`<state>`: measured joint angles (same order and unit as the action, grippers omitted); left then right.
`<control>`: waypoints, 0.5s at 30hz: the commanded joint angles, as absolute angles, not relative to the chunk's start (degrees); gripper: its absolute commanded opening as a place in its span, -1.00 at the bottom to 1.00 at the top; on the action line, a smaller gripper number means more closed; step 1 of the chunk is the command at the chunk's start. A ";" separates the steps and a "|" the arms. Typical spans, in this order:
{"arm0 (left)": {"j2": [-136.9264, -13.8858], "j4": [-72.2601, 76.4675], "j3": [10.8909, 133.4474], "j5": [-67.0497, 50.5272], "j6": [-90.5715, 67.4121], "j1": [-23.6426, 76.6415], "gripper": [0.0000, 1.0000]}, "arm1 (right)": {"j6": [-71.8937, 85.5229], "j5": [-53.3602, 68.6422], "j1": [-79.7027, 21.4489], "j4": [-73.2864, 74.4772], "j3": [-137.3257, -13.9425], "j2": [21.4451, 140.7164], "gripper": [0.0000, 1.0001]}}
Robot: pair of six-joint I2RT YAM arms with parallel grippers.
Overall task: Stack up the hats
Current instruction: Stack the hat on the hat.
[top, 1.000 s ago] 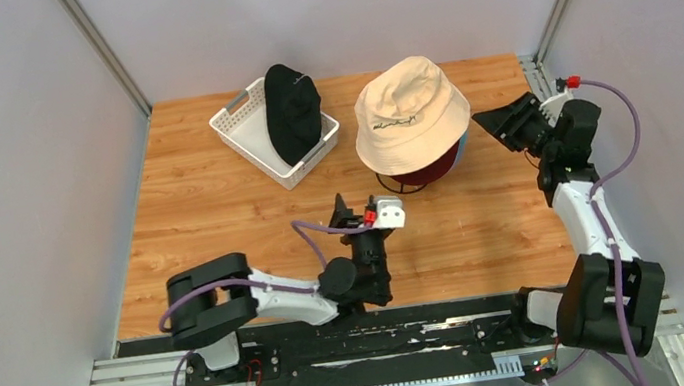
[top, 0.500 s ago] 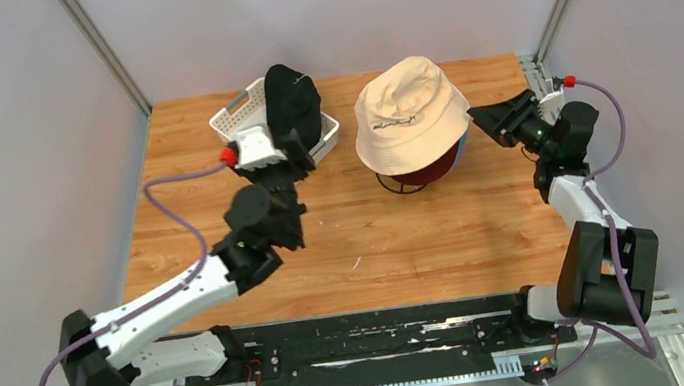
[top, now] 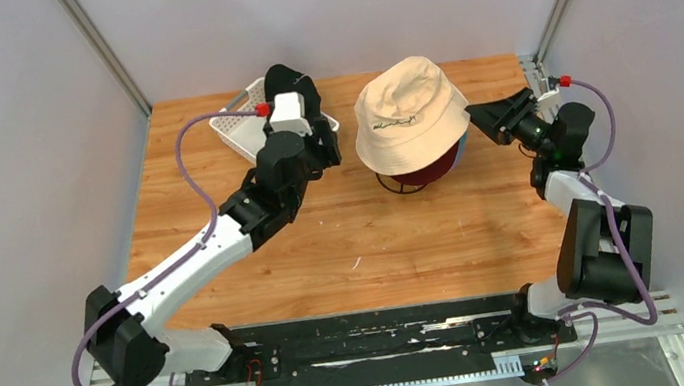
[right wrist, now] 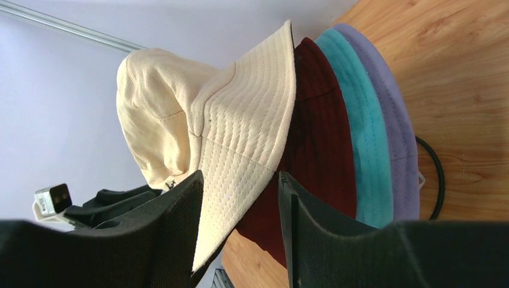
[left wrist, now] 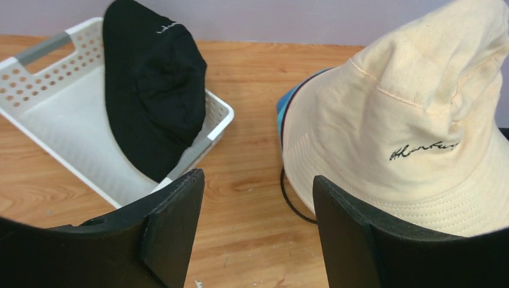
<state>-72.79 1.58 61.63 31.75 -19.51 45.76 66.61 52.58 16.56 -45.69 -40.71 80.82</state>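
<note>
A beige hat tops a stack on the stand. Under it show dark red, teal and lavender brims. A black hat leans upright in the white basket. My left gripper hangs open and empty above the table between basket and stack, fingers wide apart. My right gripper is at the stack's right side. It is open, and the beige hat's brim edge lies between its fingers, close along one of them.
The black wire stand holds the stack, and its base ring rests on the wooden table. The basket sits at the back left, partly hidden by my left arm. Grey walls close in on three sides.
My left arm has swung from the near middle of the table up to the back, beside the basket and black hat. The right gripper has edged left toward the beige brim.
</note>
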 commanded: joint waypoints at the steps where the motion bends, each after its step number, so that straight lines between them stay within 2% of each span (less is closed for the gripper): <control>1: -76.30 1.13 67.78 22.97 -22.41 43.70 0.42 | 71.47 54.97 16.00 -54.94 -39.73 83.15 -0.02; 15: -89.88 3.23 83.03 16.68 -21.44 39.77 0.41 | 79.24 55.94 13.87 -66.69 -39.80 88.81 -0.02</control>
<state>-87.11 1.74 77.30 19.88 -21.63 40.84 74.81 54.37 15.14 -58.46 -40.18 86.96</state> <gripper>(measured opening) 0.708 0.490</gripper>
